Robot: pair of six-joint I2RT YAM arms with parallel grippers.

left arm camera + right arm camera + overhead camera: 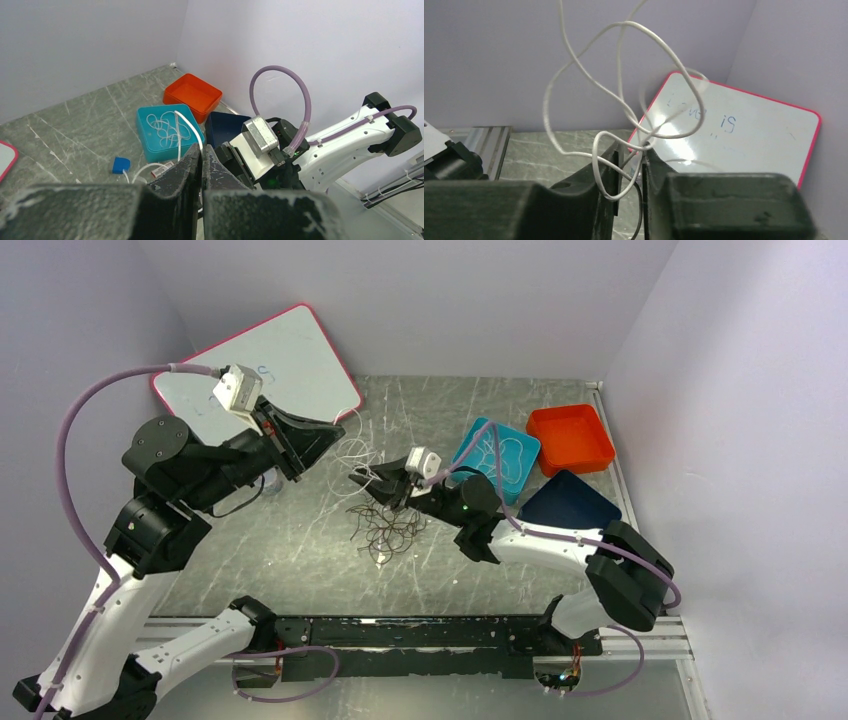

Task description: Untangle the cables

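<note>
Two grippers meet over the grey marbled table [300,555]. Left gripper [338,432]: clenched, with a thin white wire [358,452] running up to its tips; I cannot tell whether it is pinched. Right gripper [630,160]: jaws a slit apart, white loops threading the gap, not visibly clamped. A loose tangle of thin dark brown wires [388,530] lies on the table just beside the right gripper. More white wire sits coiled in the square teal plastic tray [530,446], next to an orange tray [570,438] and a navy tray [568,502]. A pink-framed whiteboard [290,360] is at the far left.
</note>
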